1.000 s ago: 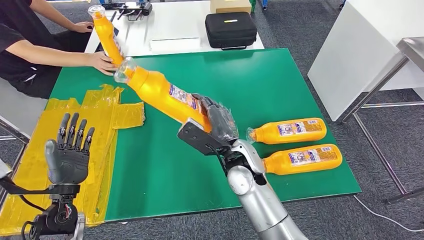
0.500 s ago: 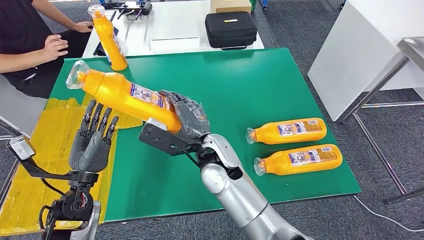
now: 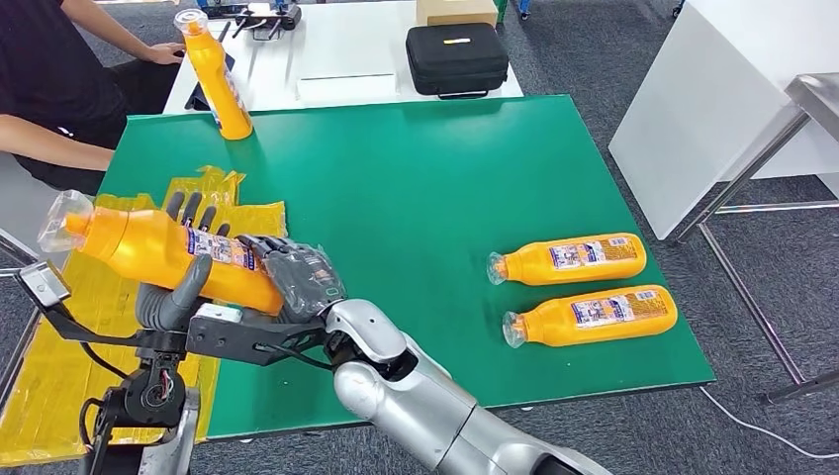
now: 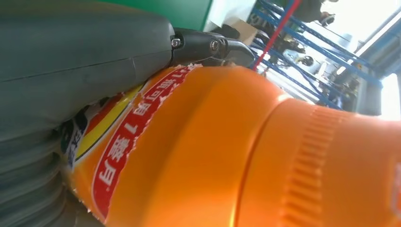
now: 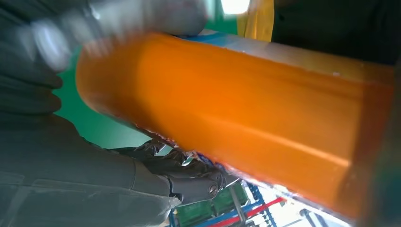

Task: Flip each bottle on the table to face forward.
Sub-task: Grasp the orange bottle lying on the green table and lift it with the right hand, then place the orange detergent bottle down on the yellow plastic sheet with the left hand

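Green counter (image 3: 416, 178): two bottles (image 3: 569, 259) lie at 3 o'clock. Right hand (image 3: 292, 277) grips a third bottle (image 3: 158, 247) aloft at 9 o'clock; left hand (image 3: 178, 292) cups it, thumb across. Risk: a mistimed release during the handover could drop it.

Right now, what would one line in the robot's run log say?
held bottle: gripped by right robot hand | left robot hand: cupping it, handover | lying bottles: two waiting | upright bottle: one
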